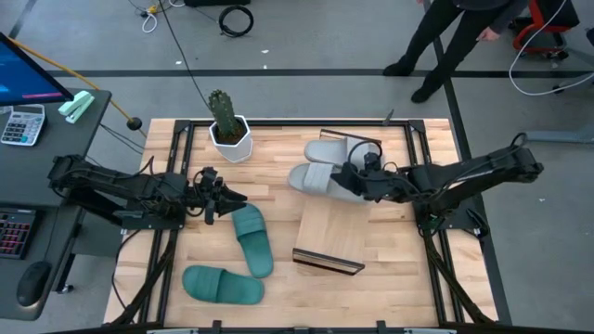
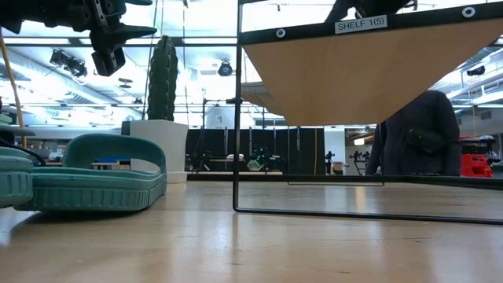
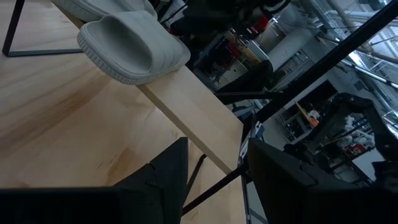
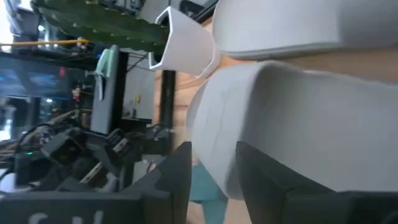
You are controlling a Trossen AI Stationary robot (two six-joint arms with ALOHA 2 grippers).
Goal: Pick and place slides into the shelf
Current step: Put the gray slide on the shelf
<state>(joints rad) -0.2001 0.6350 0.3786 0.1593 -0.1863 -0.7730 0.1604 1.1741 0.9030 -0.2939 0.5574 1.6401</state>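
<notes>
Two light grey slides lie at the table's far middle: both are at the level of the shelf's top, near its far end. My right gripper [image 1: 351,181] is part open at the nearer one [image 4: 292,93]. The shelf [image 1: 334,232], a light plank top on a thin dark frame, stands mid-table and fills the low view's upper right [image 2: 369,71]. Two teal slides lie on the table, one [image 1: 252,239] left of the shelf, one [image 1: 223,285] near the front edge. My left gripper [image 1: 227,202] is open and empty, raised above the table [image 2: 110,39] beside the first teal slide [image 2: 94,177]. My right gripper is at the grey slide's strap, not yet holding it. The grey material [image 4: 230,155] runs between the two fingers [image 4: 177,180]. The fingers come roughly level from the table's right. I cannot tell whether the slide is lifted or rests on the shelf.
A cactus in a white pot [image 1: 227,130] stands at the table's far left, close to the grey slides. A person stands beyond the far edge [image 1: 445,37]. A side desk with a calculator [image 1: 23,125] is at the far left.
</notes>
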